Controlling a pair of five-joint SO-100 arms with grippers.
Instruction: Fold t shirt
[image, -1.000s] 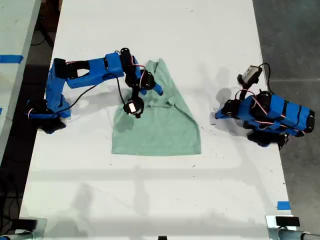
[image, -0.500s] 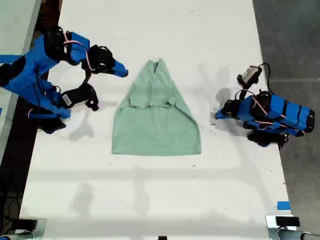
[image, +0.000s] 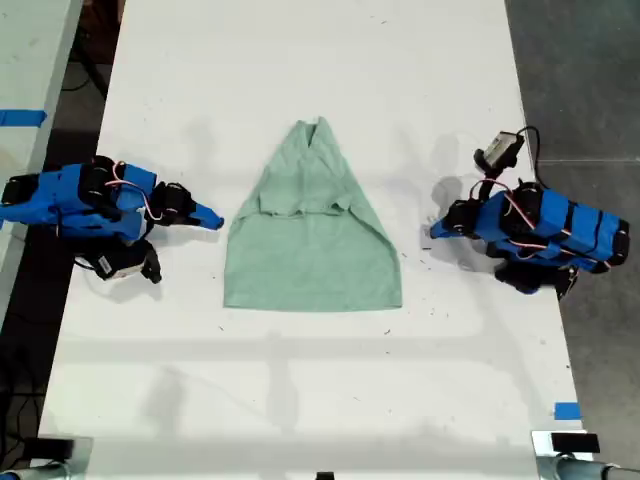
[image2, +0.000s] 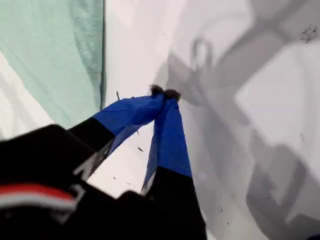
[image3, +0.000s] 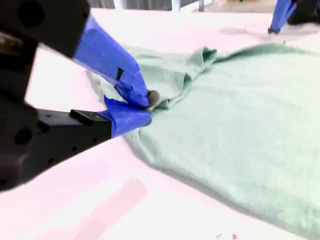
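Blue arms (image: 80, 200) flanking t shirt (image: 312, 225)

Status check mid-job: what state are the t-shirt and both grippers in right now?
t-shirt: flat on the table, both sides folded inward, not yet folded lengthwise, held by nothing.
my first gripper: shut, empty, just off the shirt.
my second gripper: shut, empty, at the shirt's edge.

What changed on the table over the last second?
My second gripper let go of the t shirt, swung away toward the exterior view's left and now lies low beside it, jaws shut. The t shirt stays partly folded, and my first gripper has not moved.
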